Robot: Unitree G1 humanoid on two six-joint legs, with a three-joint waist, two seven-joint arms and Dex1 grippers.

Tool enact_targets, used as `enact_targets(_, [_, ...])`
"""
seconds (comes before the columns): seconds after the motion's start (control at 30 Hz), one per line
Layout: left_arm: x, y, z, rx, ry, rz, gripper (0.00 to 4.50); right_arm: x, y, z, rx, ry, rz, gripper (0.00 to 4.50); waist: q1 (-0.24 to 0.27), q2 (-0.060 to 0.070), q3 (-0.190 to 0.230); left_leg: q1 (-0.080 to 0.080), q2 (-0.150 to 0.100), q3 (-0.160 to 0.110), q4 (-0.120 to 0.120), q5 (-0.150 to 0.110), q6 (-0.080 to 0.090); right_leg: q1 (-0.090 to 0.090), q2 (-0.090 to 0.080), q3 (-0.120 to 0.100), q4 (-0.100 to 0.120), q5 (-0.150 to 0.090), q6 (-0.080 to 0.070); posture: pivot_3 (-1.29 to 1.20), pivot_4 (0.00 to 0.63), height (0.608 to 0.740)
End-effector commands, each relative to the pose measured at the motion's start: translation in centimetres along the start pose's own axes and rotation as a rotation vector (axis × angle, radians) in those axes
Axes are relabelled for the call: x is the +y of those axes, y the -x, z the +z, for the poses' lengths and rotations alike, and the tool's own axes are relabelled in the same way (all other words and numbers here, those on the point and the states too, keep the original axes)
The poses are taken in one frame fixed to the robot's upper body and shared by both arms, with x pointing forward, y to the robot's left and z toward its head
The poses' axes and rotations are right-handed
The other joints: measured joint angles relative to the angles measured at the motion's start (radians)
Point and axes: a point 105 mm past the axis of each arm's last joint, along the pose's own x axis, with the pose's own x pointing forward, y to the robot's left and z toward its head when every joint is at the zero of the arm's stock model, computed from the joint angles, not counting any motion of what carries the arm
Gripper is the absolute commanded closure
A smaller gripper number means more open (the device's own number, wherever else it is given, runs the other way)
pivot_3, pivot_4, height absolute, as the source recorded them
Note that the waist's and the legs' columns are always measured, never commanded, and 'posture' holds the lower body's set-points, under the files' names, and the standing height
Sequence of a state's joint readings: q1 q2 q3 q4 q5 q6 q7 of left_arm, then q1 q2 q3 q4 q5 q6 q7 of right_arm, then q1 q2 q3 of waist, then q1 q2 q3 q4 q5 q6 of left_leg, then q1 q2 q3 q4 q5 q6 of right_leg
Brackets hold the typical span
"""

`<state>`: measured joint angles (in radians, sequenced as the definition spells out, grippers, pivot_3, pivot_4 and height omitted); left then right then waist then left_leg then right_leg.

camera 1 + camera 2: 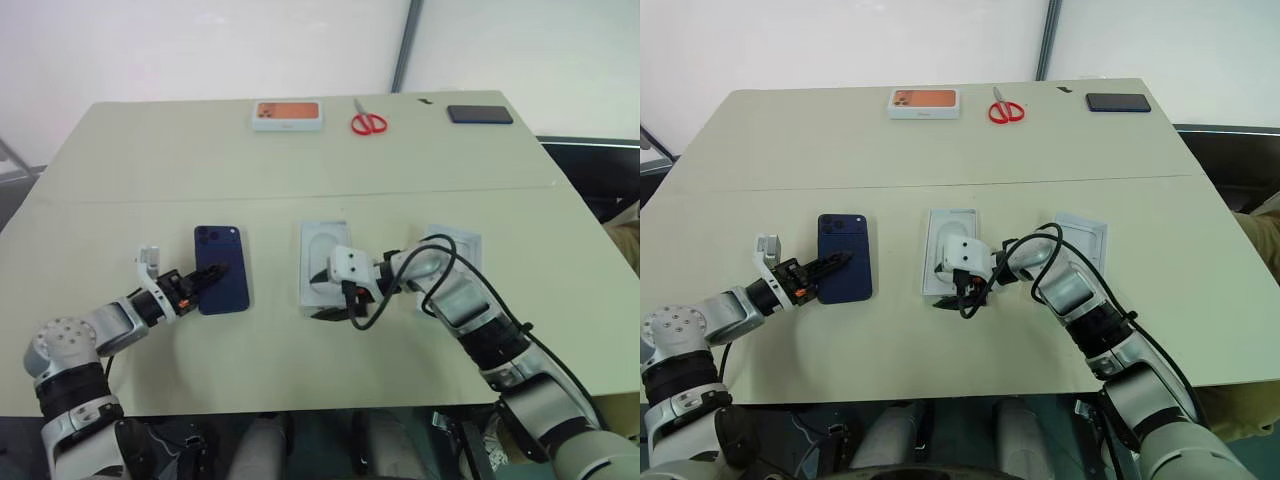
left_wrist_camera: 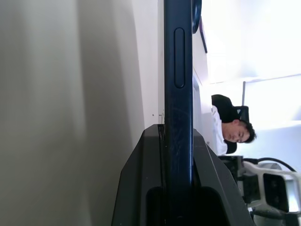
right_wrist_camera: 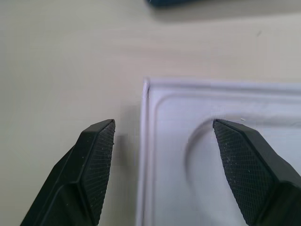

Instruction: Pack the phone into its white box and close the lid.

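The dark navy phone point(image 1: 222, 262) is held just above the left of the table, camera cluster at its far corner. My left gripper point(image 1: 208, 275) is shut on the phone's near-left side; the left wrist view shows the phone's edge point(image 2: 178, 70) clamped between the two fingers. In the middle lies a white rimmed piece with an oval recess point(image 1: 322, 250). My right gripper point(image 3: 162, 160) is open at its near corner, one finger over the table, the other over the piece. A white tray-like piece point(image 1: 455, 243) behind my right arm is partly hidden; I cannot tell whether it is the white box or the lid.
Along the table's far edge stand a white box with an orange top point(image 1: 288, 115), red scissors point(image 1: 368, 122) and a black slab point(image 1: 480, 114). A person point(image 2: 233, 134) sits in the background of the left wrist view. Bare tabletop lies between the phone and the middle piece.
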<state>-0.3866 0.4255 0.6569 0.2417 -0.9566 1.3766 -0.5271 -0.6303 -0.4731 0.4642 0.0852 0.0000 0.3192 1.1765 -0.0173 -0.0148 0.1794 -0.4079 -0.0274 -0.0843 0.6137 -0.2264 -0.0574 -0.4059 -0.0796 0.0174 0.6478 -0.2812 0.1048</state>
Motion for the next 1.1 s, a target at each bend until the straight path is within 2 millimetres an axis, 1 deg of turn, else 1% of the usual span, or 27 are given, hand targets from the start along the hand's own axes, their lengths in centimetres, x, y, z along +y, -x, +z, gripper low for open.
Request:
enact_targets(0.03, [-1.4, -0.4, 0.4, -0.013, -0.042, -0.049, 4.5, 0.0, 0.2, 0.0, 0.005, 0.032, -0.007, 1.05, 0.0, 0.0, 0.0, 0.0, 0.0, 0.0, 0.0, 0.0, 0.0, 0.0, 0.0, 0.0, 0.0, 0.0, 0.0, 0.0, 0.15, 0.74])
enact_targets(0.13, [-1.4, -0.5, 0.3, -0.014, -0.051, -0.043, 4.5, 0.0, 0.4, -0.2, 0.011, 0.028, -0.011, 1.05, 0.001, -0.001, 0.0, 0.0, 0.0, 0.0, 0.0, 0.0, 0.0, 0.0, 0.0, 0.0, 0.0, 0.0, 0.0, 0.0, 0.15, 0.74])
enact_targets(0.17, [-1.3, -0.5, 0.4, -0.015, -0.051, -0.042, 4.5, -0.1, 0.4, -0.3, 0.01, 0.025, -0.017, 1.53, 0.001, -0.001, 0.0, 0.0, 0.0, 0.0, 0.0, 0.0, 0.0, 0.0, 0.0, 0.0, 0.0, 0.0, 0.0, 0.0, 0.15, 0.74])
enact_targets(0.2, [-1.3, -0.6, 0.3, -0.017, -0.05, -0.039, 4.5, -0.2, 0.5, -0.2, 0.004, 0.017, -0.021, 1.85, 0.001, -0.001, 0.0, 0.0, 0.0, 0.0, 0.0, 0.0, 0.0, 0.0, 0.0, 0.0, 0.0, 0.0, 0.0, 0.0, 0.15, 0.74])
enact_targets(0.23, [-1.3, -0.6, 0.3, -0.017, -0.049, -0.038, 4.5, -0.2, 0.5, -0.2, 0.002, 0.014, -0.022, 2.28, 0.001, -0.001, 0.0, 0.0, 0.0, 0.0, 0.0, 0.0, 0.0, 0.0, 0.0, 0.0, 0.0, 0.0, 0.0, 0.0, 0.15, 0.74])
enact_targets(0.3, [-1.3, -0.7, 0.2, -0.016, -0.05, -0.036, 4.5, -0.1, 0.5, -0.4, 0.011, 0.02, -0.02, 3.19, 0.001, -0.001, 0.0, 0.0, 0.0, 0.0, 0.0, 0.0, 0.0, 0.0, 0.0, 0.0, 0.0, 0.0, 0.0, 0.0, 0.15, 0.74])
enact_targets(0.53, [-1.5, -0.8, 0.3, -0.016, -0.052, -0.039, 4.5, -0.3, -0.2, -0.2, -0.01, -0.001, -0.036, 3.19, 0.0, -0.001, 0.0, 0.001, 0.0, 0.0, 0.002, 0.001, -0.001, 0.002, 0.001, 0.0, 0.0, 0.0, 0.0, 0.0, 0.15, 0.74])
enact_targets(0.6, [-1.7, -0.9, 0.6, -0.021, -0.053, -0.045, 4.5, -0.3, -0.9, 0.3, -0.045, -0.03, -0.046, 3.19, -0.003, -0.001, 0.0, 0.001, 0.0, 0.0, 0.002, 0.001, -0.001, 0.002, 0.001, 0.0, 0.0, 0.0, -0.001, 0.0, 0.15, 0.74])
enact_targets(0.77, [-2.8, -1.3, 1.7, -0.052, -0.054, -0.077, 4.5, -0.5, -3.5, 2.0, -0.088, -0.044, -0.072, 3.19, -0.006, -0.004, 0.001, 0.001, 0.003, 0.0, 0.001, 0.002, -0.004, 0.001, 0.006, 0.0, 0.001, 0.002, -0.004, 0.0, 0.15, 0.74])
enact_targets(0.83, [-3.9, -1.6, 2.5, -0.068, -0.059, -0.114, 4.5, -0.3, -4.7, 2.7, -0.101, -0.042, -0.067, 3.19, -0.009, -0.006, 0.001, 0.001, 0.005, -0.001, 0.001, 0.003, -0.005, 0.0, 0.009, 0.0, 0.001, 0.003, -0.006, 0.0, 0.15, 0.74])
enact_targets(0.97, [-5.2, -1.8, 3.6, -0.084, -0.06, -0.147, 4.5, -0.2, -5.8, 3.5, -0.116, -0.051, -0.063, 3.19, -0.027, -0.006, 0.001, 0.001, 0.008, -0.001, 0.001, 0.005, -0.008, 0.0, 0.013, 0.0, 0.002, 0.005, -0.007, 0.0, 0.15, 0.74])
enact_targets(1.03, [-5.6, -2.0, 3.6, -0.08, -0.059, -0.158, 4.5, 0.0, -6.2, 3.8, -0.131, -0.073, -0.046, 3.19, -0.03, -0.006, 0.001, 0.002, 0.009, -0.001, 0.001, 0.005, -0.008, 0.0, 0.015, 0.001, 0.002, 0.005, -0.008, 0.0, 0.15, 0.74])
enact_targets(1.1, [-5.5, -2.3, 3.2, -0.068, -0.053, -0.158, 4.5, 0.1, -6.2, 3.7, -0.13, -0.075, -0.041, 2.61, -0.031, -0.006, 0.001, 0.002, 0.009, -0.001, 0.0, 0.005, -0.008, 0.0, 0.015, 0.001, 0.002, 0.005, -0.008, 0.0, 0.15, 0.74])
